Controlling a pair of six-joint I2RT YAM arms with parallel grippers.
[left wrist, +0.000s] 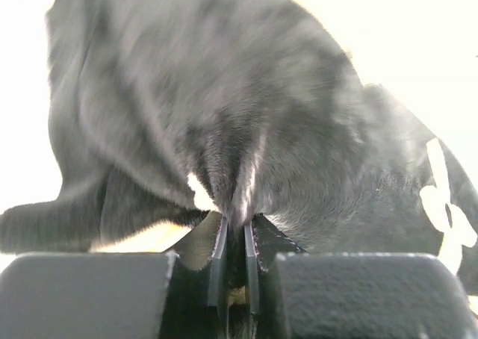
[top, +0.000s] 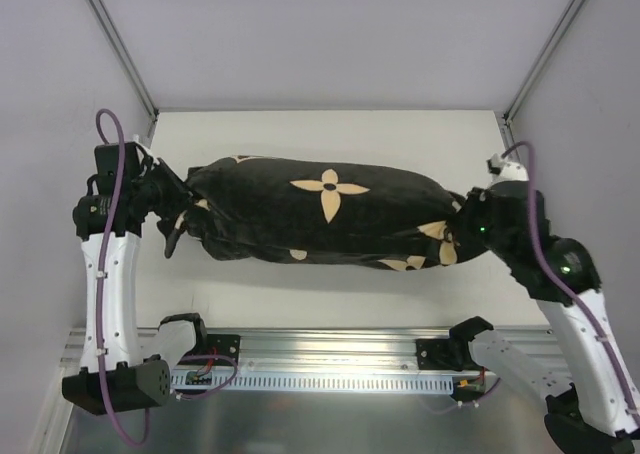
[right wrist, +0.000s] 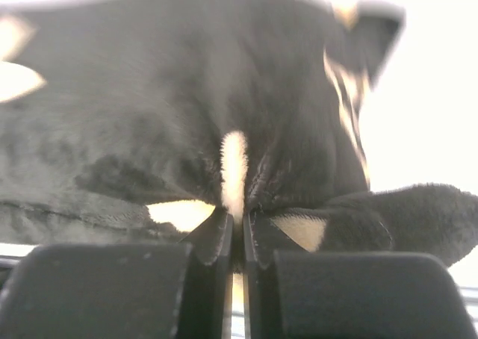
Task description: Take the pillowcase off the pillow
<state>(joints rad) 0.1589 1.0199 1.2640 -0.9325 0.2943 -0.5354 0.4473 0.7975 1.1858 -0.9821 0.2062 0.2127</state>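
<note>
The black velvety pillowcase (top: pixel 320 214) with tan flower motifs stretches across the white table (top: pixel 330 134), bulging as if stuffed. The pillow itself is hidden inside it. My left gripper (top: pixel 178 202) is shut on a pinch of the pillowcase's left end; in the left wrist view the fabric (left wrist: pixel 224 130) bunches into the gripper (left wrist: pixel 234 223). My right gripper (top: pixel 462 224) is shut on the pillowcase's right end; in the right wrist view a gathered fold with a cream stripe (right wrist: pixel 234 167) runs into the gripper (right wrist: pixel 237 218). A loose black flap (top: pixel 180 236) hangs at the left end.
Grey walls with metal corner posts (top: pixel 120 44) enclose the table on three sides. A slotted metal rail (top: pixel 330 359) carrying both arm bases runs along the near edge. Bare white tabletop lies behind and in front of the pillowcase.
</note>
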